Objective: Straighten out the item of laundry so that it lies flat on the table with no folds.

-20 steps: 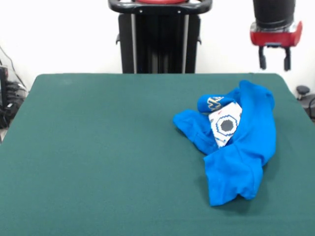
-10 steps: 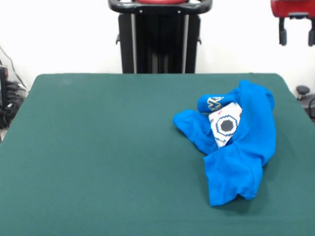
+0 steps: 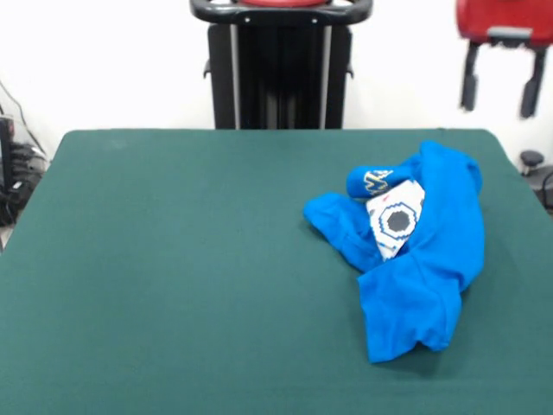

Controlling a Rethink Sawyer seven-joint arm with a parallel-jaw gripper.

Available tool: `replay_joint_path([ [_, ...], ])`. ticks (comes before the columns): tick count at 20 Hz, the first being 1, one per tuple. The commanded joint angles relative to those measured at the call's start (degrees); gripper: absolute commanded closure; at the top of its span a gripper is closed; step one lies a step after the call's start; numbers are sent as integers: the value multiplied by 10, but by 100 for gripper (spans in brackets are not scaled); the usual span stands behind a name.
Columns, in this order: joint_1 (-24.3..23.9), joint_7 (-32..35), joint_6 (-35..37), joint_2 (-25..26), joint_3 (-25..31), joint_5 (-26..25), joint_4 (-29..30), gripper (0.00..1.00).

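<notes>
The item of laundry point(image 3: 415, 259) is a bright blue T-shirt lying crumpled in a heap on the right side of the dark green table point(image 3: 173, 277). A white patch of its print shows in the middle of the heap, with a rolled fold above it. My gripper point(image 3: 499, 105) hangs in the air high over the table's right side, to the right of the heap. It is open, its two dark fingers point(image 3: 470, 91) spread wide with nothing between them. It does not touch the shirt.
The green table stretches wide to the left of the shirt. The shirt's right edge lies close to the table's right edge. Cables lie off the table at the left, and a small dark object point(image 3: 530, 160) sits off its right corner.
The gripper rose and swung right half a second ago, then came nearer, looking larger now. Its fingers stay spread. The shirt has not moved.
</notes>
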Motion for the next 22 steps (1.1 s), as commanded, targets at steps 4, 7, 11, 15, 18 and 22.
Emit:
replay_joint_path([
  [4,-23,114,-18,175,-66,-36,-174,0],
  [7,-33,105,-23,196,-62,-29,-191,0],
  [11,-47,96,-69,225,-37,-16,-187,0],
  [15,-58,96,-120,263,-4,-2,-189,0],
  [18,-69,80,-114,265,23,4,-177,0],
  [22,-69,72,-84,233,38,8,-137,0],
])
